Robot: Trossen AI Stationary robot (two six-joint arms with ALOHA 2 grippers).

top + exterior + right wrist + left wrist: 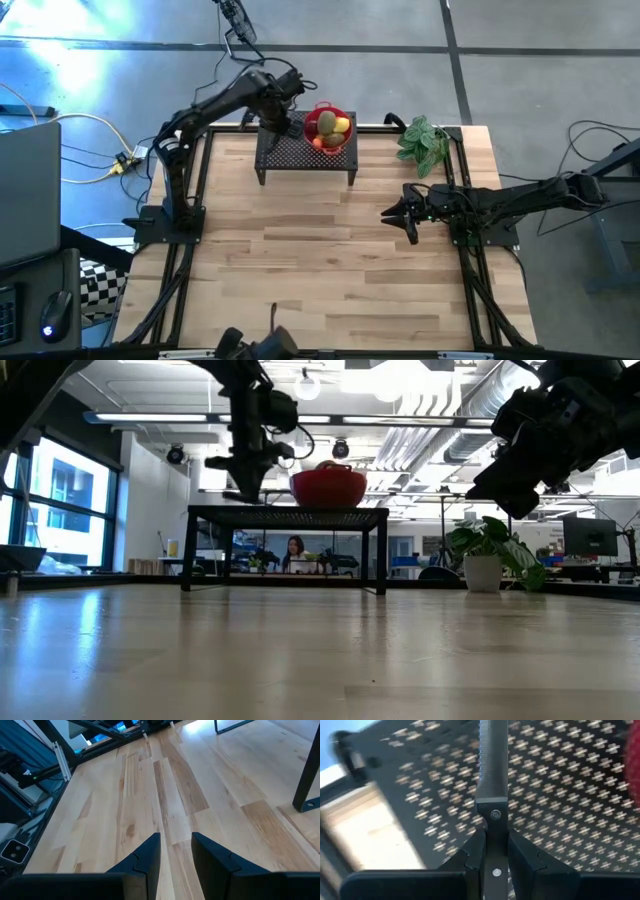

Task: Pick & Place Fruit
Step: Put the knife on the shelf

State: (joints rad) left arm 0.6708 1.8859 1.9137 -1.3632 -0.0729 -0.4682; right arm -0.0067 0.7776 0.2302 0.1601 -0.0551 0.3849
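A red bowl (328, 128) stands on the far right part of a black perforated stand (305, 155). It holds the fruit: a yellow lemon (342, 125), a brown-green kiwi (326, 122) and small orange pieces (318, 141). My left gripper (275, 125) is over the stand just left of the bowl, shut on a slim dark knife (492, 770). My right gripper (395, 213) hovers over the bare table right of centre, fingers slightly open (176, 845) and holding nothing. The low view shows the bowl (328, 485) on the stand top and the left gripper (245, 480) beside it. My left gripper pinches the knife by its dark riveted handle (495, 815) between the two fingers, which lie along the knife. The serrated blade (490, 750) sticks out ahead of the fingertips over the perforated stand top. Whether the tip touches the stand, I cannot tell.
A green leafy plant (422, 145) sits at the far right of the table, right of the stand. The stand's legs (305, 785) rise from the table ahead of my right gripper. Open wooden table (320, 270) spreads across the middle and near side. Black frame rails run along both sides.
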